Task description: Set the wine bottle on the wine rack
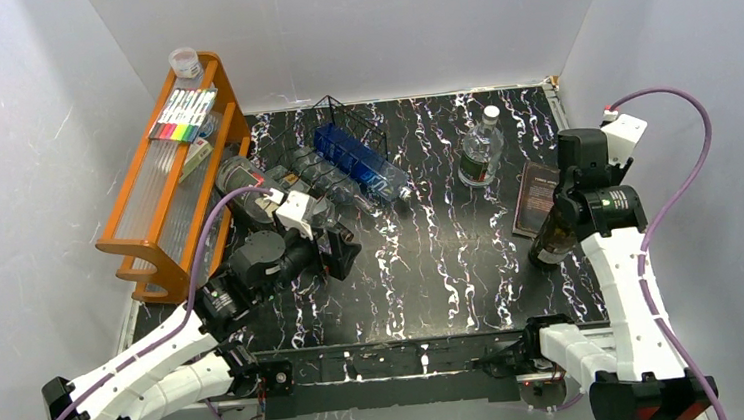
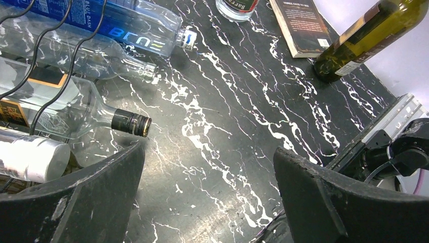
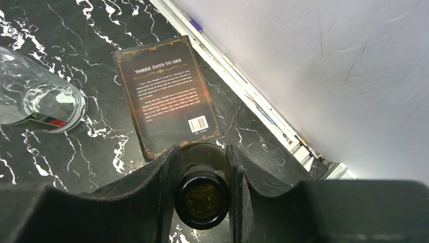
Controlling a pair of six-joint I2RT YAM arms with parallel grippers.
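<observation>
The wine bottle [image 1: 553, 234], dark olive glass, stands upright at the table's right side beside a book. My right gripper [image 1: 574, 200] is shut on its neck. In the right wrist view both fingers press the neck, with the open mouth [image 3: 202, 200] between them and the right gripper [image 3: 202, 152] around it. The left wrist view shows the wine bottle [image 2: 372, 38] at top right. The wine rack [image 1: 346, 122], thin black wire, sits at the back left with bottles lying in it. My left gripper [image 1: 336, 253] stands open just in front of it, over bare table [image 2: 208, 152].
A blue bottle [image 1: 359, 161] and clear bottles [image 2: 76, 114] lie in the rack. An orange wooden shelf [image 1: 171, 186] stands at the far left. A clear bottle [image 1: 481, 149] stands upright at the back middle. A dark book [image 3: 167, 96] lies flat near the right wall.
</observation>
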